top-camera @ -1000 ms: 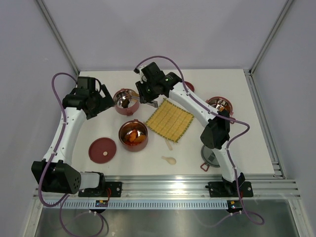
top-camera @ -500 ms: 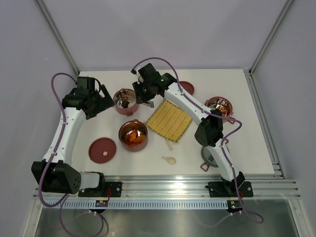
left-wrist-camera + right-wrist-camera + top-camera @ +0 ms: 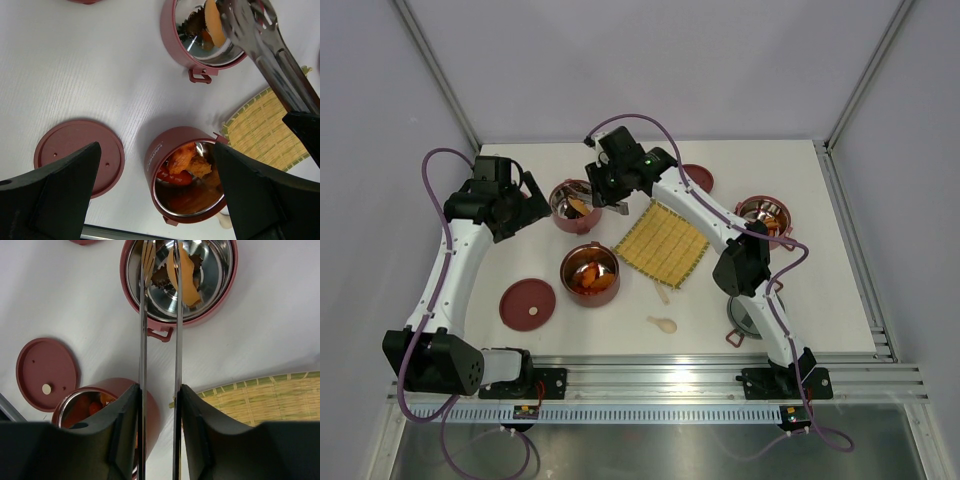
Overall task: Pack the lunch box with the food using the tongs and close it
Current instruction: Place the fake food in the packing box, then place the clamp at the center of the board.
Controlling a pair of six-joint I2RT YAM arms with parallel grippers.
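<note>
Right wrist view: the right claw (image 3: pixel 159 395) is clamped on the tongs (image 3: pixel 143 340), one finger pressing each slim arm — the arms run nearly parallel with a narrow gap. Their tips reach into the back tier (image 3: pixel 215 262), where an orange piece (image 3: pixel 187 277) lies against one tip, next to a brown piece (image 3: pixel 161 276). Whether the tips pinch the orange piece I cannot tell. The left claw (image 3: pixel 157 150) hangs with its fingers wide apart to the left of the front tier (image 3: pixel 152 160), which holds red and orange food (image 3: pixel 182 160). A flat red lid (image 3: pixel 75 150) lies on the table (image 3: pixel 75 60) just beside that tier, and the yellow mat (image 3: pixel 260 132) lies on its other side. In the top view, a third tier (image 3: pixel 765 212) stands well apart at the right — a cream spoon (image 3: pixel 662 323) lies near the front tier, and the grey top lid (image 3: pixel 748 322) sits partly under the right arm.
</note>
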